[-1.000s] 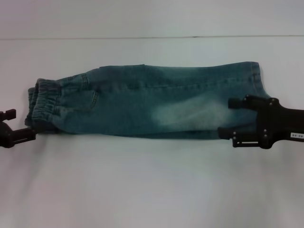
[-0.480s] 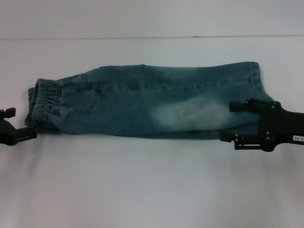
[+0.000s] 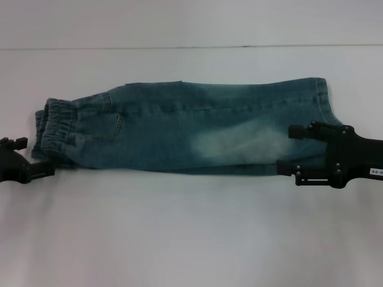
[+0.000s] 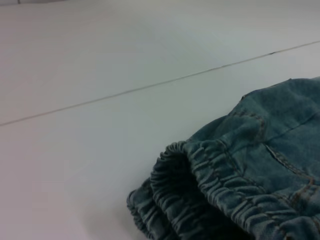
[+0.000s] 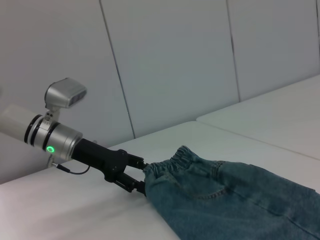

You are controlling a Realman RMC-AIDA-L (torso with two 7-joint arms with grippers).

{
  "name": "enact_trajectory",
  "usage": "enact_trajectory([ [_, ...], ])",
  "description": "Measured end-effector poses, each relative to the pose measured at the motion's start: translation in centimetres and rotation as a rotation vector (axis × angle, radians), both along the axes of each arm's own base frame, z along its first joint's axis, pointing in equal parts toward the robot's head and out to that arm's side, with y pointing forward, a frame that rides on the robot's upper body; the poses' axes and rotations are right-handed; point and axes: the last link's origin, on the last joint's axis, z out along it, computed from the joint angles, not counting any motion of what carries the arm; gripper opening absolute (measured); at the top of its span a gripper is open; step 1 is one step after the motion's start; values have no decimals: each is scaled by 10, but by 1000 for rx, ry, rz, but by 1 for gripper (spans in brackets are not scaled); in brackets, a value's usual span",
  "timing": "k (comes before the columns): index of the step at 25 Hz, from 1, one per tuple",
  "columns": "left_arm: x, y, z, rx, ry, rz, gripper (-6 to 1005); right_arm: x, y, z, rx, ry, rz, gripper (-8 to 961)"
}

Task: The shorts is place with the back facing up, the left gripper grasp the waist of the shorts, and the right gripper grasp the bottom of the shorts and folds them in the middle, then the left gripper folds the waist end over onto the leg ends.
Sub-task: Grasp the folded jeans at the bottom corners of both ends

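left gripper [image 3: 37,156]: low at the left edge of the head view, fingers spread and pointing right; the near finger [image 3: 36,170] reaches farther in than the far one.
left arm [image 5: 55,140]: silver wrist with a green ring light, sloping down toward the table.
right gripper [image 3: 286,149]: at the right edge, fingers parted one behind the other, pointing left.

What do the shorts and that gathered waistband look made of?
The faded blue-green shorts look like washed denim: visible contrast stitching, a pale worn patch, matte surface. The ruffled waistband seems the same denim over elastic, judging by its tight puckered gathers.
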Motion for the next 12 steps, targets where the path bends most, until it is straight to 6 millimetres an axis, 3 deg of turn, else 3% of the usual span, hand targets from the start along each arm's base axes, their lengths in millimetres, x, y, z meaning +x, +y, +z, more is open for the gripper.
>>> enact_trajectory([
  [12, 0, 2, -1, -14, 1, -9, 874, 0, 1, -3, -3, 6, -11, 946],
])
